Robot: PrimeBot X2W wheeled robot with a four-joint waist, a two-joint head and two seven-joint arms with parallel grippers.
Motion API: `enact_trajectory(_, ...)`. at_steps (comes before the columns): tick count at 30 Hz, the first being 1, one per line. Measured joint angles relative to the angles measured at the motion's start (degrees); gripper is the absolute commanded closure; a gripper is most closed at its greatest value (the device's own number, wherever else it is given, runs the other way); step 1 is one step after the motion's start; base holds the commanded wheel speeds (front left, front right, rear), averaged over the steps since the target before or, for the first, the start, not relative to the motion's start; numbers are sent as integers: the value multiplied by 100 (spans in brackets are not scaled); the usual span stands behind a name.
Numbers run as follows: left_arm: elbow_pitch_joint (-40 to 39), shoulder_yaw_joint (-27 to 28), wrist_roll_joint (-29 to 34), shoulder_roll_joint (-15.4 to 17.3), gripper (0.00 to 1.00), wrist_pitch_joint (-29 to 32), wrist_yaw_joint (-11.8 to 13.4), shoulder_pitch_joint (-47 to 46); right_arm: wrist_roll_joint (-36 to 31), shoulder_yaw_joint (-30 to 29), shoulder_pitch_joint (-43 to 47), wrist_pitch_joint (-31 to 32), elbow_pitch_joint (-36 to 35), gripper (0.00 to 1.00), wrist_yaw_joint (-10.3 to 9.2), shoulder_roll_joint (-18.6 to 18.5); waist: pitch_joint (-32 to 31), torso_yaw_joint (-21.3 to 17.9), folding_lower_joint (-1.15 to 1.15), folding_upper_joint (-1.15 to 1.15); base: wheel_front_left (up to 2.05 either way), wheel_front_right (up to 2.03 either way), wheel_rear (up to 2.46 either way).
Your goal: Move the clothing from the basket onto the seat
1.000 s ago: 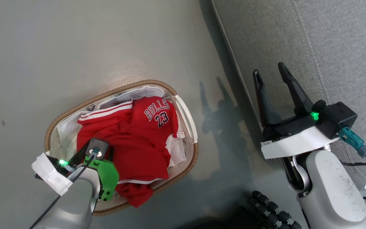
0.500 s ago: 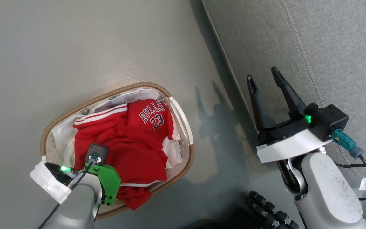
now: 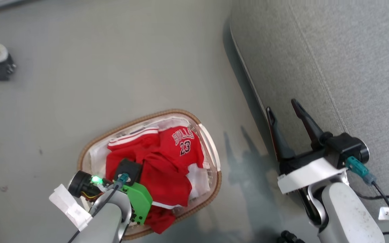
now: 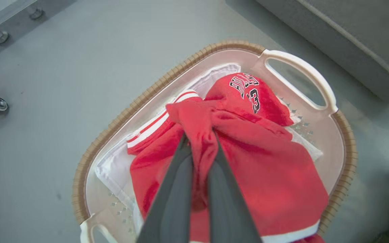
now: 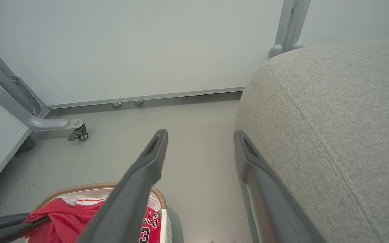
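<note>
At left, the left gripper [image 4: 199,138] is pinched tight on a raised fold of the clothing [image 4: 265,175], which lies in the basket [image 4: 181,65] on the floor. We judge the grasp made and the lift next, calling for a rise clear of the basket and a swing right. Further right, the right gripper [image 3: 281,105] hangs wide and empty at the near edge of the seat [image 3: 333,50]. We cannot tell whether the pinch takes in all the clothing; its tips are buried in cloth.
</note>
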Motion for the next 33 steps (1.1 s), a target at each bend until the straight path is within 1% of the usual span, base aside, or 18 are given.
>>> enact_trajectory(6,-647,-163,90,107,100,0,-92,143,-193,-158,357,0,127,0,0,1,-644,186,0,0,0,0,0)
enact_trajectory(12,-1148,-448,318,349,100,0,-193,4,-335,-348,754,0,232,0,0,-1,-1339,369,0,0,0,0,0)
enact_trajectory(17,-1544,-677,355,486,100,105,-289,-540,-459,-416,1023,0,279,0,0,-2,-1937,530,0,0,0,0,0)
enact_trajectory(24,-2162,-1057,302,710,100,360,-320,-1335,-575,-299,1087,0,271,0,0,-1,-2573,711,0,0,0,0,0)
enact_trajectory(26,-2304,-1207,215,761,100,417,-325,-1526,-576,-256,1089,0,259,0,0,-2,-2701,746,0,0,0,0,0)
enact_trajectory(29,-2452,-1377,64,929,100,456,-326,-1940,-617,-151,1089,0,243,0,0,0,-2863,788,0,0,0,0,0)
enact_trajectory(33,-2523,-1522,-16,1079,100,455,-326,-2362,-636,-32,1078,0,242,0,0,-1,-2967,794,-1,0,0,0,0)
